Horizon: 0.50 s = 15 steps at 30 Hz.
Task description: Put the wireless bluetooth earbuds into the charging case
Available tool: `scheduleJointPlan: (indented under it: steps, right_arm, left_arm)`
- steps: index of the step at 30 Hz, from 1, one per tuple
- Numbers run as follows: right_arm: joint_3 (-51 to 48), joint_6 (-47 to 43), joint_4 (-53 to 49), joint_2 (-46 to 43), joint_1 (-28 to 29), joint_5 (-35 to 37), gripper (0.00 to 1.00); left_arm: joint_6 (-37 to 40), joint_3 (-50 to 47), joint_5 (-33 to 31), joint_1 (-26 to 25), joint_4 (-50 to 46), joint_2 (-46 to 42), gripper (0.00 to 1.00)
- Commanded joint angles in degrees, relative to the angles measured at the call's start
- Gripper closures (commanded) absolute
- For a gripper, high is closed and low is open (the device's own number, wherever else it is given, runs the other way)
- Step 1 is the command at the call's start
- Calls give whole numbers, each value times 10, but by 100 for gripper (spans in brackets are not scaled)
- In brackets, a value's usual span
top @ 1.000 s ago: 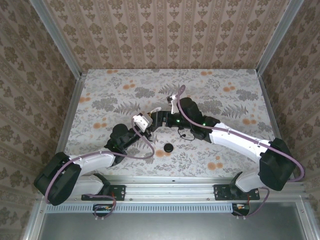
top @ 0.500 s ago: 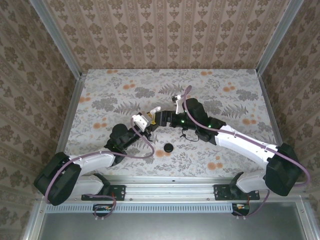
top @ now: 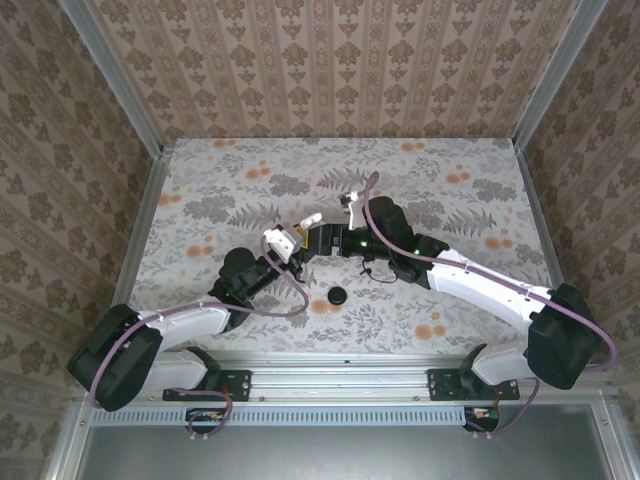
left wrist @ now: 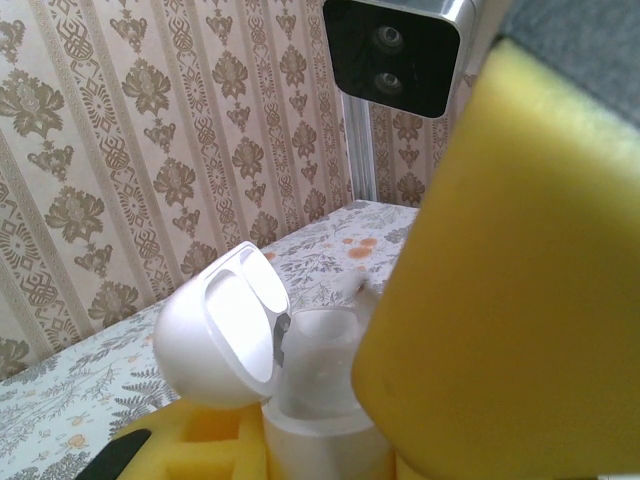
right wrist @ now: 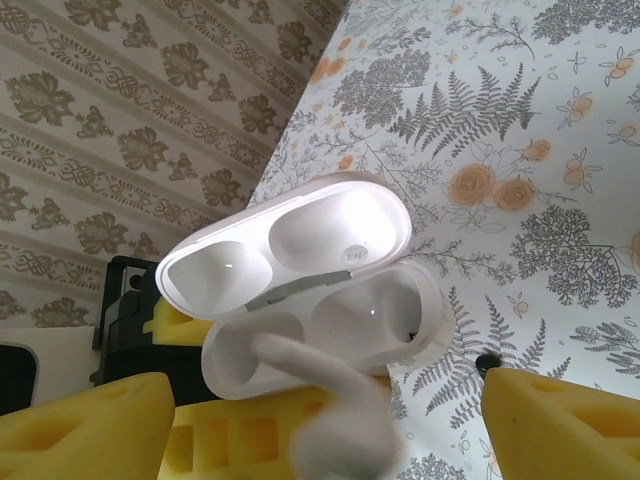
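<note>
the flowered tabletop has both arms meeting above its middle. the left hand is clamped on the charging case, with its yellow foam pads pressed against the lower shell from either side, and it holds the case up off the tabletop. the right hand faces the case with its yellow pads spread wide. neither pad touches anything, so it grips nothing. the case is glossy white and pebble-shaped, and its lid is hinged fully back, showing two shallow hollows inside. the base has two wells, and the one on the right in the right wrist view is bare and shiny. one earbud, white and blurred, sits between the right hand's spread pads with its end in the other well.
</note>
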Motion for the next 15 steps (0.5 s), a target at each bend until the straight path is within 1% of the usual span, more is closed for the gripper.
scheduleJointPlan:
  steps: [1,7,9,12,15]
  right_arm:
    - [8,-12,25,-5,-2,-16,18]
    - [7,-9,27,-5,-4,-17,21]
    - [7,-7,9,-5,-6,-9,21]
    - [8,-10,-36,-7,-18,-2,23]
    - [22,-31,-109,-4,-28,-1,25]
  left_arm:
    - [-13,10,9,5,30,-5,91]
    - [-20,9,7,8,36,-1,91]
    - [-21,8,-2,10,36,-1,91]
    - [-28,2,-17,19,35,0,91]
    - [-40,-6,-20,33,34,0,91]
